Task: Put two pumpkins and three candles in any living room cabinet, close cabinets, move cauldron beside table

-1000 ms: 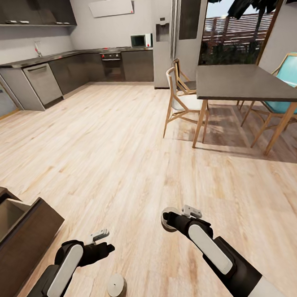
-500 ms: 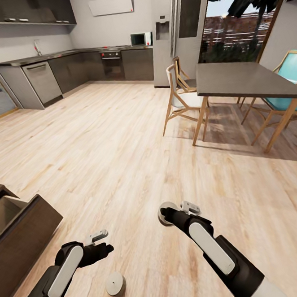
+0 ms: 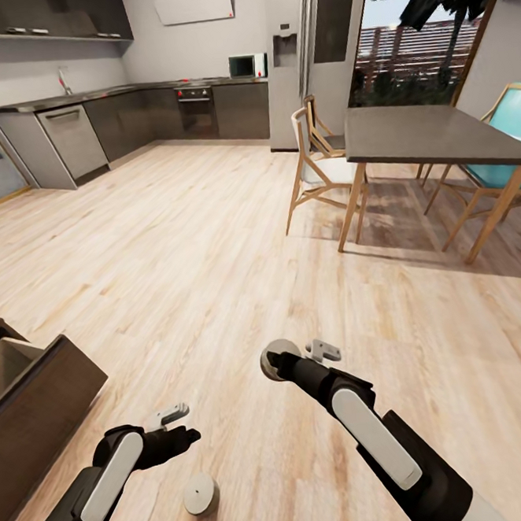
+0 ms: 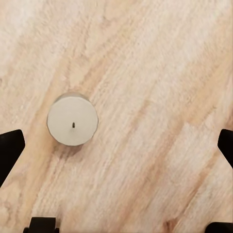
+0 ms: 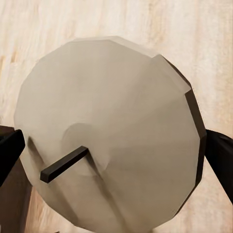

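A pale round candle [image 3: 201, 493] with a short dark wick stands on the wood floor just in front of me; the left wrist view looks straight down on this candle [image 4: 73, 120]. My left gripper [image 3: 187, 436] hovers above and slightly behind it, open, its fingers [image 4: 9, 148] spread wide with bare floor between them. My right gripper [image 3: 280, 363] is shut on a second candle [image 3: 275, 359], held above the floor; that candle [image 5: 107, 131] sits between the dark fingers [image 5: 221, 158]. The dark-brown cabinet [image 3: 44, 406] stands at the left with one drawer pulled out.
A grey-topped dining table [image 3: 424, 139] with wooden chairs [image 3: 316, 169] and a teal chair [image 3: 510, 136] stands at the right. Dark grey kitchen cupboards [image 3: 161, 115] line the far wall. Wide wood floor [image 3: 173, 260] lies between.
My right arm has lifted and reached forward and a little left with its candle. The left arm and the floor candle have held still. The view shifted slightly.
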Available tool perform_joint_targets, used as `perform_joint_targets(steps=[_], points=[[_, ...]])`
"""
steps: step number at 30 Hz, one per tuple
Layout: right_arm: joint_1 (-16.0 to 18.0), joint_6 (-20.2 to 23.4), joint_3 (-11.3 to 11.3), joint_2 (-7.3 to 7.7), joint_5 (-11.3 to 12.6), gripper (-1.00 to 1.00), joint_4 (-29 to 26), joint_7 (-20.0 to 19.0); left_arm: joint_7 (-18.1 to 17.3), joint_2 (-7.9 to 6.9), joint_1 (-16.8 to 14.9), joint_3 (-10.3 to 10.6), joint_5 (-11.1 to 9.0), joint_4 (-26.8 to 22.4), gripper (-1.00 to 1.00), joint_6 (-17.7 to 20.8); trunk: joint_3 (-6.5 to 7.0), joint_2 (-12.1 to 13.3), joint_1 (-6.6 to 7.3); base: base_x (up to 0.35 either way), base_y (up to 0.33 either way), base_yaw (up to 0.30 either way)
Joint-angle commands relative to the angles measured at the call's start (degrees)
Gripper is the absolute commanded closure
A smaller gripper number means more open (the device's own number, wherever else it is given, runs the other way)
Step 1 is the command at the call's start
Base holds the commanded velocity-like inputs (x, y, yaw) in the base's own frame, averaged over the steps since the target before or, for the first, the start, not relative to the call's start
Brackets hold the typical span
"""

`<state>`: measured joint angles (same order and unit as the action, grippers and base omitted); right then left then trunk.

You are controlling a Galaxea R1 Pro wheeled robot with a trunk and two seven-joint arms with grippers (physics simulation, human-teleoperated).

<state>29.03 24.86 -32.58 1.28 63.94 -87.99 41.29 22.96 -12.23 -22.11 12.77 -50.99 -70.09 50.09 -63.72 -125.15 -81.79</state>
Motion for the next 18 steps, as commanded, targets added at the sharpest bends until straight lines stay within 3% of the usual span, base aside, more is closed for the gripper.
perform_joint_targets(steps=[1, 5, 11, 18], points=[[0.1, 0.0, -0.1, 0.04, 0.3, 1.00, -0.3, 0.4, 0.5, -0.06, 0.0, 0.1, -0.6, 0.0, -1.00, 0.0, -0.23, -0.4, -0.22, 0.000, 0.000, 0.000], [0.0, -0.4, -0.2, 0.04, 0.6, 1.00, -0.7, -0.6, 0.4, -0.14, -0.1, 0.1, -0.6, 0.0, -1.00, -0.1, -0.95, -2.0, -1.09, 0.000, 0.000, 0.000], [-0.2, -0.3, -0.1, 0.05, 0.7, 1.00, -0.7, -7.3, 0.4, -0.22, -0.1, 0.1, -0.6, 0.0, -1.00, -0.2, -2.03, -4.4, -2.41, 0.000, 0.000, 0.000], [-0.3, -0.6, -0.1, 0.04, 0.9, 1.00, -0.5, -8.3, 0.4, -0.46, -0.1, 0.1, -0.5, 0.0, -1.00, -0.2, -3.28, -7.3, -3.95, 0.000, 0.000, 0.000]])
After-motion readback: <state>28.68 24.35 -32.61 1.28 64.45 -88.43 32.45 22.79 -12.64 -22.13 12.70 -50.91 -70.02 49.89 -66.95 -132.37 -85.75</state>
